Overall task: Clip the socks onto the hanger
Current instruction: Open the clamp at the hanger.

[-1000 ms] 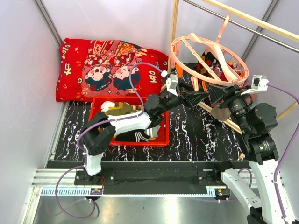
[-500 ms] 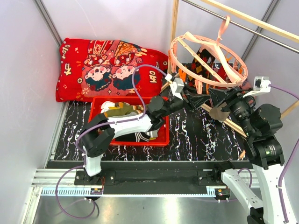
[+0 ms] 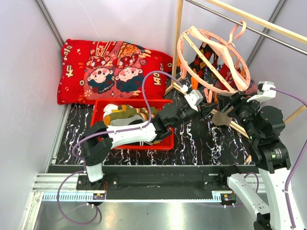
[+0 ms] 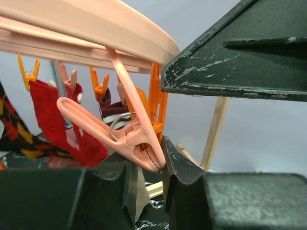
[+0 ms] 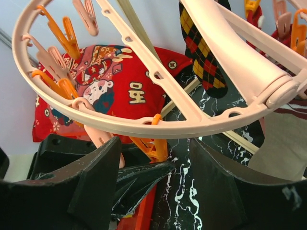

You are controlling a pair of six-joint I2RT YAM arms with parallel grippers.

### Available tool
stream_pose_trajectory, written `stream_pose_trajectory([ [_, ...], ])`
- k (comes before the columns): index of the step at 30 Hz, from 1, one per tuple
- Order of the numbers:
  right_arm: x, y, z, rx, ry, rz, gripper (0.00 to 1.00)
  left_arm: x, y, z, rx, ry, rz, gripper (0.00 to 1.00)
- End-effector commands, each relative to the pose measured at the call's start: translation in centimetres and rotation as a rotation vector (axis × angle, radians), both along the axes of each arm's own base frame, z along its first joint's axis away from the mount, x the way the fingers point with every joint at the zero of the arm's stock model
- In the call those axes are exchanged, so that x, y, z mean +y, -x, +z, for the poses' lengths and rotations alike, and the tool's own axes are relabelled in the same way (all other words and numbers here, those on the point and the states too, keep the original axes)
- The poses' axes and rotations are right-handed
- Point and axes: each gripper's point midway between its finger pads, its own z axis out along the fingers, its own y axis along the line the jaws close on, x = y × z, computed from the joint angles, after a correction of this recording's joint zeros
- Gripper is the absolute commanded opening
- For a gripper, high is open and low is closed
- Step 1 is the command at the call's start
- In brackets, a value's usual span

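The hanger (image 5: pixel 235 40) hangs tilted at the far right, hook uppermost by the rod (image 3: pixel 268 24). An argyle sock (image 5: pixel 204 48) dangles from it, and more socks (image 3: pixel 122 114) lie in the red basket (image 3: pixel 100 103) to the left. The left gripper (image 4: pixel 151 165) pinches the tail of a pink clip (image 4: pixel 96 122), whose long axis slants up-left from the fingers. The right gripper (image 5: pixel 153 155) stands spread below the rim, holding nothing visible. The best move is probably to squeeze the handles squarely without dragging the ring sideways.
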Motion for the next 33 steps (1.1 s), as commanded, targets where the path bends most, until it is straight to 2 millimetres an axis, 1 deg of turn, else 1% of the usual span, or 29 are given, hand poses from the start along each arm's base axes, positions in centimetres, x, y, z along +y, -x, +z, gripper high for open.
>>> stream_pose_trajectory([
  [1,-0.7,-0.3,-0.1,-0.007,0.022,-0.037,0.67,0.5,0.3,2.7,-0.083,-0.014,0.059,0.0],
  [4,-0.6,-0.6,-0.1,-0.01,0.013,-0.037,0.67,0.1,0.6,2.6,-0.095,-0.037,0.064,0.0],
  [8,-0.3,-1.0,-0.4,-0.002,-0.001,-0.033,0.66,-0.3,1.2,2.8,-0.1,-0.043,0.054,0.0],
  [9,-0.2,-1.0,-0.4,-0.005,-0.003,-0.025,0.66,-0.1,0.7,2.7,-0.091,-0.044,0.078,0.0],
  [14,-0.3,-1.1,-0.5,-0.007,-0.01,-0.035,0.66,-0.5,0.9,2.8,-0.09,-0.054,0.081,0.0],
  [18,-0.5,-1.5,0.1,-0.024,-0.02,-0.049,0.66,-0.8,1.3,2.8,-0.104,-0.07,0.086,0.0],
  [19,-0.6,-1.5,0.2,-0.026,-0.022,-0.056,0.66,-0.9,1.6,2.7,-0.11,-0.078,0.083,0.0],
  [22,-0.8,-1.6,1.0,-0.048,-0.033,-0.073,0.66,-1.2,1.8,2.5,-0.121,-0.092,0.086,0.0],
  [27,-0.8,-2.0,1.5,-0.057,-0.041,-0.078,0.65,-1.5,2.1,2.5,-0.131,-0.108,0.091,0.0],
  [31,-0.8,-2.1,2.0,-0.073,-0.049,-0.079,0.63,-1.7,2.1,2.0,-0.134,-0.128,0.093,0.0],
  [33,-0.7,-2.2,2.2,-0.076,-0.05,-0.076,0.6,-1.8,2.3,2.0,-0.136,-0.132,0.09,0.0],
])
